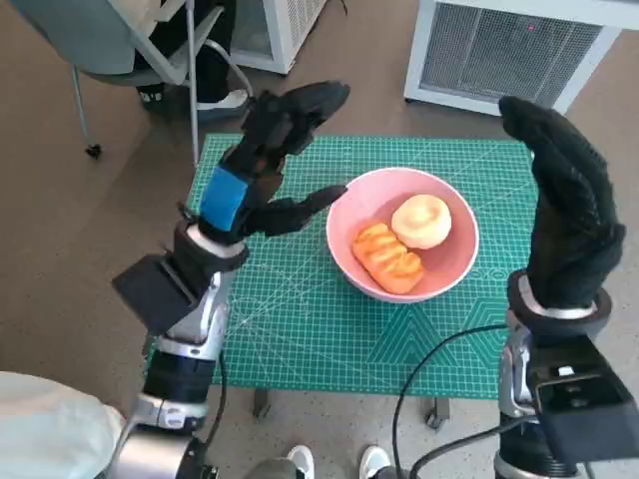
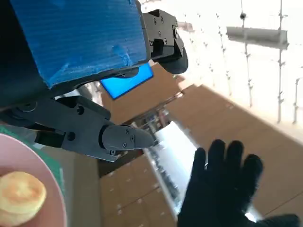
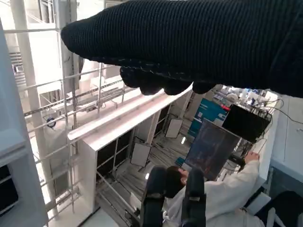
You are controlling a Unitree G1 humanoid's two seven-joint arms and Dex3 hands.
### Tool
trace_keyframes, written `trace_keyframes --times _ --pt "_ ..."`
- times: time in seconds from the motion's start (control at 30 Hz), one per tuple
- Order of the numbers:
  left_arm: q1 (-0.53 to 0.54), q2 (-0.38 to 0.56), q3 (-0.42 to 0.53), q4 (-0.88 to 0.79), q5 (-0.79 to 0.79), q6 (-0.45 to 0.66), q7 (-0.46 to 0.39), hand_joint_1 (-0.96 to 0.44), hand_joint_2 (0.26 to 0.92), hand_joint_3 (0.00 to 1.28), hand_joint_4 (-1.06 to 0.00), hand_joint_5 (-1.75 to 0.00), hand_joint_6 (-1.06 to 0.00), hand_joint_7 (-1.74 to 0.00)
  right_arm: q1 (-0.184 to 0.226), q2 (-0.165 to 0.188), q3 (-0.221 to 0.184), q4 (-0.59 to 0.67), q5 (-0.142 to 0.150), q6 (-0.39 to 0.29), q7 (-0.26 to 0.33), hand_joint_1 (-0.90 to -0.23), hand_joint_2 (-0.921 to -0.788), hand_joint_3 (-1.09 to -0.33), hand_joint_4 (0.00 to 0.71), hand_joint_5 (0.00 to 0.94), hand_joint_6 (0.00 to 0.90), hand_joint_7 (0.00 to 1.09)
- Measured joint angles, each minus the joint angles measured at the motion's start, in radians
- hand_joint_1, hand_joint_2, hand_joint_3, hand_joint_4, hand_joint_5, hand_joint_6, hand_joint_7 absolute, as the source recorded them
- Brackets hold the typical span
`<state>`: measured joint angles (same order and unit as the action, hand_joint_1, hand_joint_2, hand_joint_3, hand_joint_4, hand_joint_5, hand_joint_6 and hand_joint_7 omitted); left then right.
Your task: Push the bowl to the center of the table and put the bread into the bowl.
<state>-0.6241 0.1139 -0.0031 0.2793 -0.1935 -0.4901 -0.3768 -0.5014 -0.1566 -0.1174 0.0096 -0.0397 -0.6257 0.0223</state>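
Head view, bowl (image 1: 446, 276) between hands, untouched

Left robot hand (image 1: 262, 160) raised, fingers spread, right robot hand (image 1: 567, 212) raised, empty

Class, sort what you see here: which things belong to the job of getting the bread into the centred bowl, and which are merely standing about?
Belongs to the job:
pink bowl
ridged orange bread in it
round pale bun in it
left hand
right hand
green cutting mat on the table

Just standing about:
grey chair
white grilled cabinet
black cable
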Motion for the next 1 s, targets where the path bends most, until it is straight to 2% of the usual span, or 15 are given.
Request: trace_keyframes --times 0.27,0.5,0.63,0.77,1.0 --pt "0.013 -0.022 0.000 -0.040 0.001 -0.001 0.012 -0.27 0.919 0.33 0.00 -0.78 0.00 -0.95 -0.035 0.003 0.014 0.003 -0.005 0.013 -0.002 -0.390 -0.921 -0.514 0.440 0.009 0.125 0.73" --pt "0.029 -0.041 -0.002 -0.060 0.006 -0.003 0.027 -0.30 0.918 0.32 0.00 -0.80 0.00 -0.95 -0.049 0.002 0.024 0.028 -0.002 0.011 0.002 -0.393 -0.921 -0.513 0.440 0.009 0.122 0.73" --pt "0.035 -0.044 -0.002 -0.064 0.005 -0.002 0.029 -0.31 0.919 0.32 0.00 -0.80 0.00 -0.95 -0.060 -0.001 0.025 0.049 0.011 0.004 0.020 -0.392 -0.921 -0.513 0.440 0.009 0.120 0.74" --pt "0.037 -0.046 -0.002 -0.066 0.005 -0.002 0.030 -0.30 0.920 0.32 0.00 -0.80 0.00 -0.95 -0.066 -0.003 0.024 0.062 0.037 0.001 0.034 -0.379 -0.921 -0.515 0.441 0.008 0.118 0.74" --pt "0.037 -0.047 0.001 -0.069 -0.002 0.003 0.033 -0.29 0.921 0.33 0.00 -0.80 0.00 -0.95 -0.067 -0.005 0.023 0.070 0.041 -0.001 0.047 -0.367 -0.921 -0.519 0.442 0.009 0.115 0.73"
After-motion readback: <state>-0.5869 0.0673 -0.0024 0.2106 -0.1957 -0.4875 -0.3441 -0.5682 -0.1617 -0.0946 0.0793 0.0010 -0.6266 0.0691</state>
